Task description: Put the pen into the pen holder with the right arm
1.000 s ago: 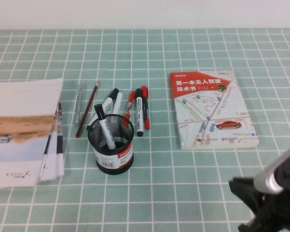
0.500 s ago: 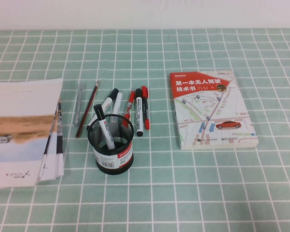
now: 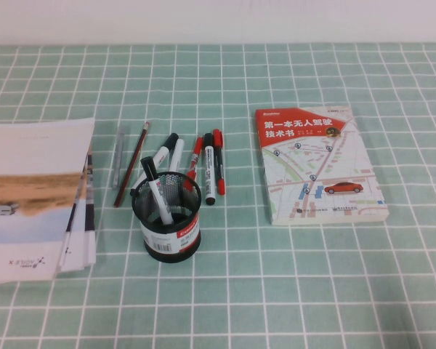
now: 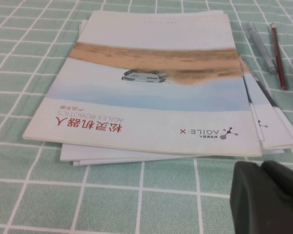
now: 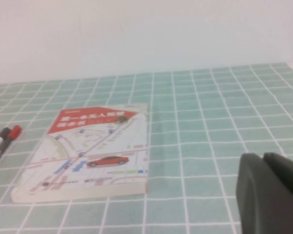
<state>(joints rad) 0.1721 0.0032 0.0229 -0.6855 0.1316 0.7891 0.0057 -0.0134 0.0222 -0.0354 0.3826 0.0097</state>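
Note:
The pen (image 3: 158,195), white barrel with a black cap, stands tilted inside the black mesh pen holder (image 3: 168,229), its cap sticking out above the rim. Neither arm shows in the high view. My right gripper (image 5: 263,158) shows only in the right wrist view; it is shut and empty, well above the table to the right of the book. My left gripper (image 4: 262,167) shows only in the left wrist view; it is shut and empty, beside the near edge of the brochure stack.
Several markers lie behind the holder: black-capped white ones (image 3: 171,149), red-capped pens (image 3: 217,145) and a red-tailed marker (image 3: 209,171). A pencil (image 3: 133,173) and grey pen (image 3: 118,156) lie left of them. A brochure stack (image 3: 29,196) sits far left, a red-and-white book (image 3: 316,167) right.
The right arm, seen at the lower right of the high view one second ago, has pulled back out of that view. The pen and holder have not moved.

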